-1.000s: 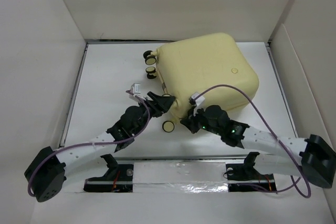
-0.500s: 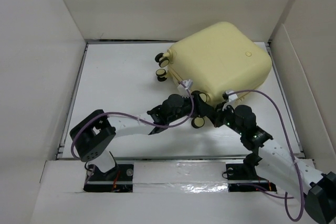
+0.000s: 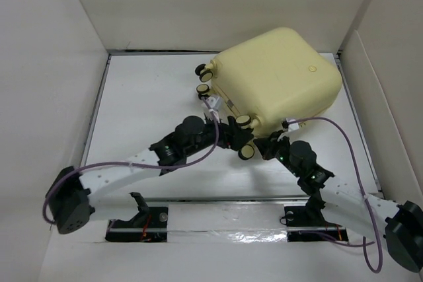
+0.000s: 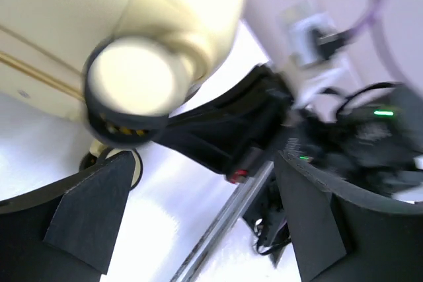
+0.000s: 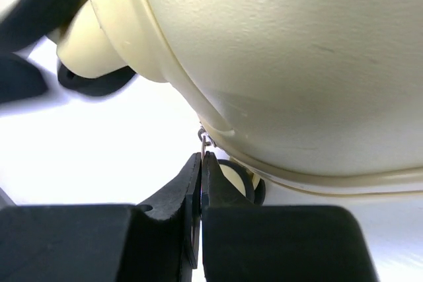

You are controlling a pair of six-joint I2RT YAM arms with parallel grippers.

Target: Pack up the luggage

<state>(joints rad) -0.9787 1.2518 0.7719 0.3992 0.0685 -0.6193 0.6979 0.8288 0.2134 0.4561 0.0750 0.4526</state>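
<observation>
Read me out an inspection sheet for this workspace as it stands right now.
Surface: white table.
Job's things: luggage, closed, far right, wheels on its left-facing side.
Clutter: nothing seen.
Grippers: left gripper open, close to a wheel; right gripper shut, tips at the luggage seam.
Cables: purple cable looping along each arm.
Surroundings: white walls on three sides.

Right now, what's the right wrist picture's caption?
Shut right gripper at the small metal zipper pull of the pale yellow hard-shell suitcase.
</observation>
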